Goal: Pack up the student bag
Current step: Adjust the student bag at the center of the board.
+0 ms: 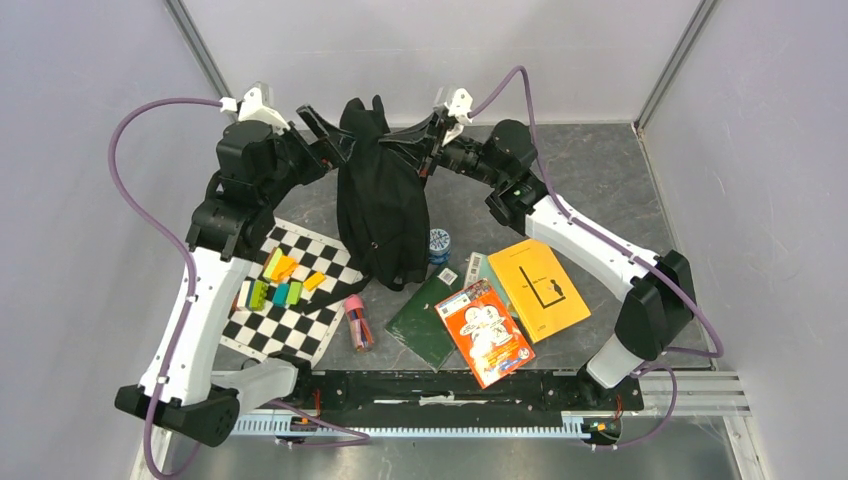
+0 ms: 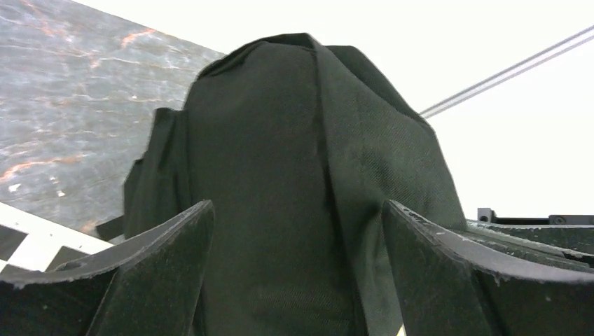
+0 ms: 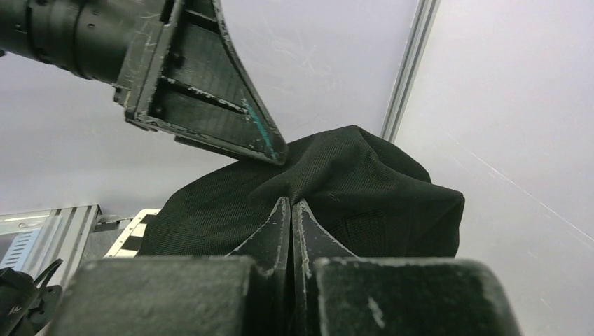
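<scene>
The student bag (image 1: 380, 205), black soft fabric, hangs upright in the middle of the table with its top lifted and its bottom on the table. My right gripper (image 1: 424, 147) is shut on a pinch of fabric at the bag's upper right; in the right wrist view the cloth (image 3: 364, 189) puckers at the closed tips of the right gripper (image 3: 291, 203). My left gripper (image 1: 333, 140) is open at the bag's upper left. In the left wrist view the bag (image 2: 294, 154) fills the gap between the spread fingers (image 2: 154, 266) of the left gripper (image 2: 298, 206); whether they touch it is unclear.
A checkered mat (image 1: 300, 325) with several coloured blocks (image 1: 280, 280) lies left of the bag. A pink-capped tube (image 1: 358, 320), a green book (image 1: 425, 318), an orange booklet (image 1: 485, 332), a yellow book (image 1: 540, 288) and a small blue-white roll (image 1: 439, 243) lie in front and to the right.
</scene>
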### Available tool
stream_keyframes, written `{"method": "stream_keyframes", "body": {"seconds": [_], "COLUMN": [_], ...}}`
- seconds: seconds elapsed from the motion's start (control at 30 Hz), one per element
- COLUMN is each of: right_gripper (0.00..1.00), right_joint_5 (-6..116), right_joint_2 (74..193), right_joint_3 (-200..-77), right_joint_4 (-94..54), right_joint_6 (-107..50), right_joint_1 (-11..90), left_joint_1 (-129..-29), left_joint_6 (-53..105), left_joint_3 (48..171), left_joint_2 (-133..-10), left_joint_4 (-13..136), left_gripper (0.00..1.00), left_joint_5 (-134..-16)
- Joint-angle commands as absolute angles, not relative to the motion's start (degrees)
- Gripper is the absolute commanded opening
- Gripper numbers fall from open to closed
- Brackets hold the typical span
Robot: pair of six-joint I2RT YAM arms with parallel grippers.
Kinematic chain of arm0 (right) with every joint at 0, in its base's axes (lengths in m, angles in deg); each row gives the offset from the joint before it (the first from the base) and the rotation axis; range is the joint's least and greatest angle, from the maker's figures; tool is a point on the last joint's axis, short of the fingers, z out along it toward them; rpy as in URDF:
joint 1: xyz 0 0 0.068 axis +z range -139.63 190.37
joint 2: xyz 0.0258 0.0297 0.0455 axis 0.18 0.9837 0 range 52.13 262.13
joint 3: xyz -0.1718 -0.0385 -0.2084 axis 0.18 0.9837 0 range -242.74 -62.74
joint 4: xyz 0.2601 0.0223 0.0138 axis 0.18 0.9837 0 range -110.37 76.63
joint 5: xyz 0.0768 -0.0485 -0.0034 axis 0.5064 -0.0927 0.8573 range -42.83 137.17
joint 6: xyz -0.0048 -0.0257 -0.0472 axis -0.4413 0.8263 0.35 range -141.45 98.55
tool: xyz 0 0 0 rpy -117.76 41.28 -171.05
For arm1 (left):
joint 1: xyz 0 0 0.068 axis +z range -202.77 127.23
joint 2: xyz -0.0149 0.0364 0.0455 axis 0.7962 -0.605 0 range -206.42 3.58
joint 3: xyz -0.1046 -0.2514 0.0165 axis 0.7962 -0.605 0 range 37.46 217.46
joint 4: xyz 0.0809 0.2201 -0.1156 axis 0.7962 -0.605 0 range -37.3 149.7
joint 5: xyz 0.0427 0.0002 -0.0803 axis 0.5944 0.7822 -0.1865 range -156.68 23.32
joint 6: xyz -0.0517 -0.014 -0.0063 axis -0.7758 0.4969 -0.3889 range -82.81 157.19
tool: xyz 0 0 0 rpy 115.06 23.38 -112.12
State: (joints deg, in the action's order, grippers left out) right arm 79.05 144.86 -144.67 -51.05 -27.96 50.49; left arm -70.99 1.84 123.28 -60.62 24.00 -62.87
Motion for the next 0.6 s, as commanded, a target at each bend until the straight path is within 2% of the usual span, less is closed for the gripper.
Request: {"method": "stream_keyframes", "body": {"seconds": [0.0, 0.13, 0.23, 0.33, 0.37, 0.43, 0.47, 0.5, 0.53, 0.57], "right_gripper": [0.0, 0.0, 0.0, 0.0, 0.05, 0.41, 0.68, 0.86, 0.97, 0.98], "right_joint_5": [81.0, 81.0, 80.5, 78.3, 76.9, 73.9, 72.0, 70.3, 67.7, 65.7], "right_joint_2": [142.0, 142.0, 142.3, 142.2, 142.0, 141.5, 141.1, 140.5, 139.9, 138.9], "right_joint_3": [-146.5, -146.4, -146.8, -147.9, -148.7, -149.7, -150.0, -150.1, -150.0, -149.7], "right_joint_4": [-52.1, -50.2, -48.8, -46.6, -45.8, -43.9, -43.2, -42.4, -41.6, -40.6], "right_joint_6": [-24.5, -22.8, -21.9, -21.9, -21.9, -22.0, -21.9, -22.4, -23.1, -23.8], "right_joint_1": [50.5, 50.5, 50.5, 50.5, 50.5, 50.5, 50.5, 50.5, 50.5, 50.7], "left_joint_1": [-68.5, -68.0, -67.8, -67.3, -67.1, -66.7, -66.5, -66.4, -66.3, -66.3], "left_joint_6": [-4.4, -5.0, -5.2, -5.1, -5.2, -5.6, -6.1, -6.9, -7.7, -8.6], "left_joint_3": [122.2, 121.0, 120.3, 119.7, 119.5, 119.5, 119.5, 119.5, 119.4, 119.1], "left_joint_2": [-62.1, -63.6, -63.9, -63.5, -63.3, -62.6, -62.4, -62.2, -62.0, -61.6], "left_joint_4": [33.1, 35.9, 36.6, 36.4, 36.6, 37.6, 38.4, 39.6, 40.7, 42.5], "left_gripper": [0.9, 0.83, 0.67, 0.36, 0.25, 0.1, 0.04, 0.02, 0.02, 0.02], "left_joint_5": [-75.3, -79.1, -80.9, -80.6, -80.0, -78.7, -78.2, -77.6, -76.8, -76.0]}}
